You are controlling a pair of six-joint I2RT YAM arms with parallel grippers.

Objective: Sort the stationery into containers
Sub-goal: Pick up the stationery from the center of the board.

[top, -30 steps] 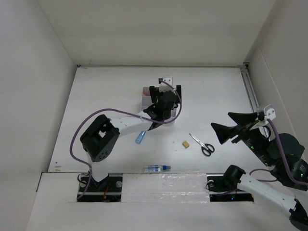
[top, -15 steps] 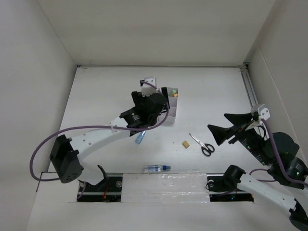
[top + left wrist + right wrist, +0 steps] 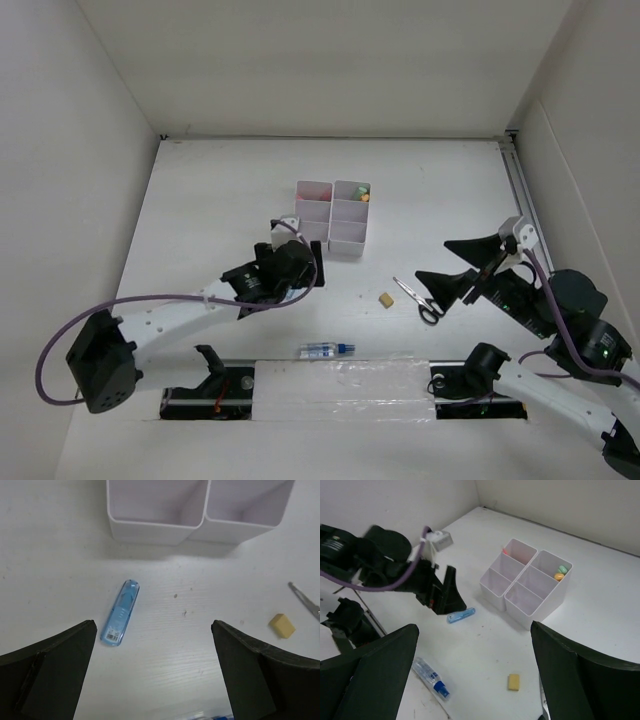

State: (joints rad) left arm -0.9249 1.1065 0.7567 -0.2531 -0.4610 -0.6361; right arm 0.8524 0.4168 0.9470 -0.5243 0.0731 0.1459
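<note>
The white organizer (image 3: 333,218) stands at the table's middle; a light green marker (image 3: 562,571) lies in its far right compartment and something pink (image 3: 506,551) in the far left one. The small blue tube (image 3: 120,612) lies just in front of it, between the open, empty fingers of my left gripper (image 3: 153,625), nearer the left finger; in the top view the left gripper (image 3: 303,268) hides it. The tan eraser (image 3: 384,298), black-handled scissors (image 3: 420,300) and blue-capped bottle (image 3: 328,349) lie loose. My right gripper (image 3: 450,265) hovers open and empty by the scissors.
White walls close in the table on the left, back and right. The bottle lies by a taped strip (image 3: 330,375) along the near edge. My left arm's purple cable (image 3: 150,300) loops over the near left of the table.
My left arm has drawn back from over the organizer toward the near left and now hangs over the blue tube. My right gripper has shifted slightly left toward the scissors.
</note>
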